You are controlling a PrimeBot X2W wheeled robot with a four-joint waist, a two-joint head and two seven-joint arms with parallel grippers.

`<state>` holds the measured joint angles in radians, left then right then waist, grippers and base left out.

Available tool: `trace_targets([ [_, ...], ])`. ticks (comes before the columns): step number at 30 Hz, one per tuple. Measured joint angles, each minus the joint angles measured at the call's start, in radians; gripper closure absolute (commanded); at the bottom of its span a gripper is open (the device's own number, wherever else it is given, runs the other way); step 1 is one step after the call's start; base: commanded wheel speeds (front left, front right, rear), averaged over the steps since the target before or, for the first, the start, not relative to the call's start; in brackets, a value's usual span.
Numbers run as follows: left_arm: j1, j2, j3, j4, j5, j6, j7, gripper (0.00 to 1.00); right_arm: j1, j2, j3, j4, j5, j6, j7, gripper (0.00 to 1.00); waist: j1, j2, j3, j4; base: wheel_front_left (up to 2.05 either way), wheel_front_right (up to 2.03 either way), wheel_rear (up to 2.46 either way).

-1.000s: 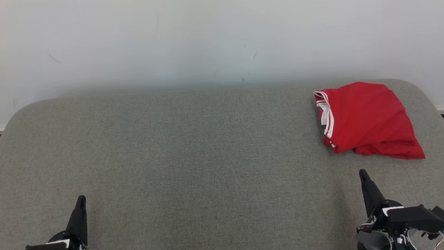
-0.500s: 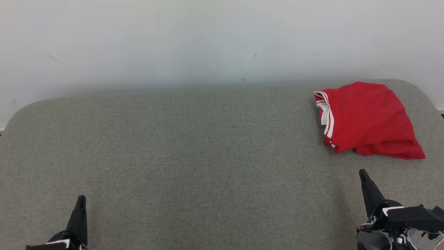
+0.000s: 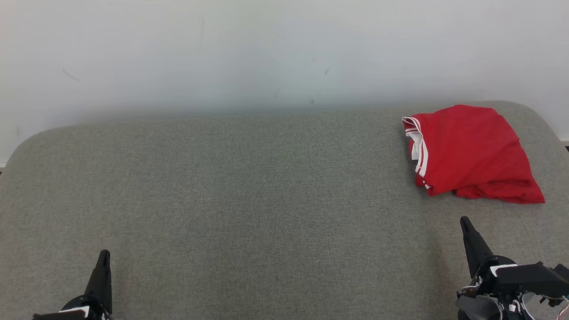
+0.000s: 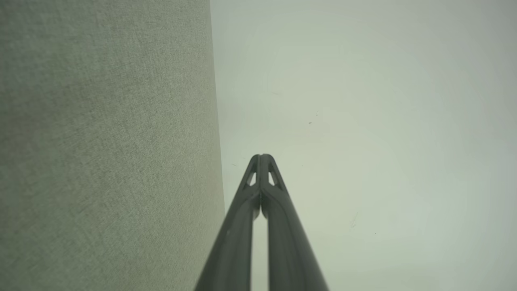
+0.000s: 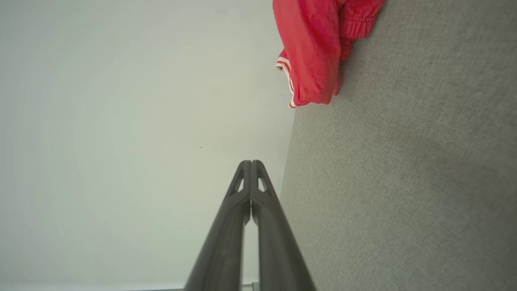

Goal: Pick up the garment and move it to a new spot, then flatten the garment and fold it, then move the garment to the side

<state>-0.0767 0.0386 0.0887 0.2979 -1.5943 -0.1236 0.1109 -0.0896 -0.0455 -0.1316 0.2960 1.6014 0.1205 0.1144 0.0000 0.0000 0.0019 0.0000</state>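
Head view is showing the red garment (image 3: pixel 471 151), white-striped trim on its left side, lying in a loose bundle at the far right corner of the grey fabric desk (image 3: pixel 249 186), close to the far edge by the white wall (image 3: pixel 266 53). Right wrist view is catching it too, elastic hem bunching, not flat. Right claw (image 3: pixel 465 223) is hovering by the near right corner, short of the garment and not touching; fingers are pressing together, gripping nothing. Left claw (image 3: pixel 103 255) is sitting at the near left corner, well apart, likewise pinched closed and empty. Likely both are parking low so the head camera is getting an open look; whether pick-up is pending or the set-aside is done, can't tell.
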Motion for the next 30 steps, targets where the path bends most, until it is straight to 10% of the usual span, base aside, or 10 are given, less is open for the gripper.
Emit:
trace_targets([
  [30,0.000,0.000,0.000,0.000,0.000,0.000,0.000,1.00,0.000,0.000,0.000,0.000,0.000,0.002,0.000,1.00,0.0000,0.0000,0.000,0.000,0.00,0.00,0.00],
])
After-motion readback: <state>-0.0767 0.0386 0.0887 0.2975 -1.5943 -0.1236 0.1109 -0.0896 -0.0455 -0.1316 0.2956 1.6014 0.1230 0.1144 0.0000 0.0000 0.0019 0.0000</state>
